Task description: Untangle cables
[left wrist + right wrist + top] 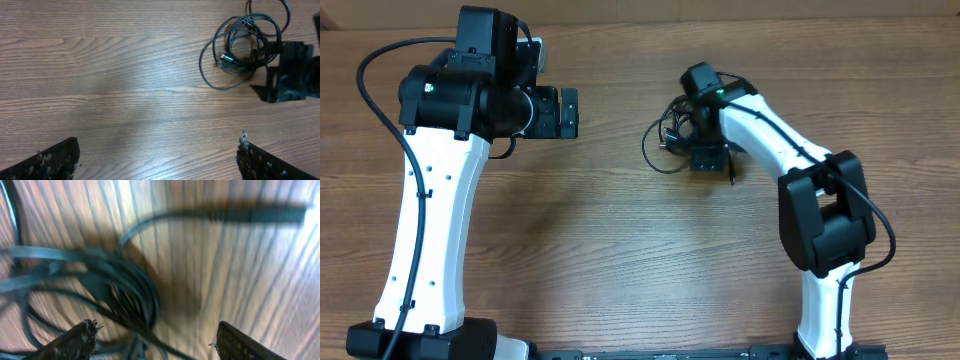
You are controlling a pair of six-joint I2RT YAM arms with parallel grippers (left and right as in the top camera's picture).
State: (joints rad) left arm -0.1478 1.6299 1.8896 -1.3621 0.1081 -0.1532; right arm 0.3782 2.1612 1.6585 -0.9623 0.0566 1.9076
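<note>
The cables [665,140] are thin black cords bunched in a loose coil at the table's middle right, with one plug end [731,176] sticking out toward the front. My right gripper [708,158] hangs low over the coil's right side. In the right wrist view the right gripper [155,342] is open, with blurred strands of the coil [125,280] running between its fingers and a straight plug [260,214] beyond. My left gripper [565,112] is open and empty, well to the left of the coil. The left wrist view shows the coil [243,20] far off.
The wooden table [600,250] bears nothing else. In the left wrist view, the left gripper [157,160] has bare wood between its fingers, and the right gripper [287,75] shows at the right edge beside the coil.
</note>
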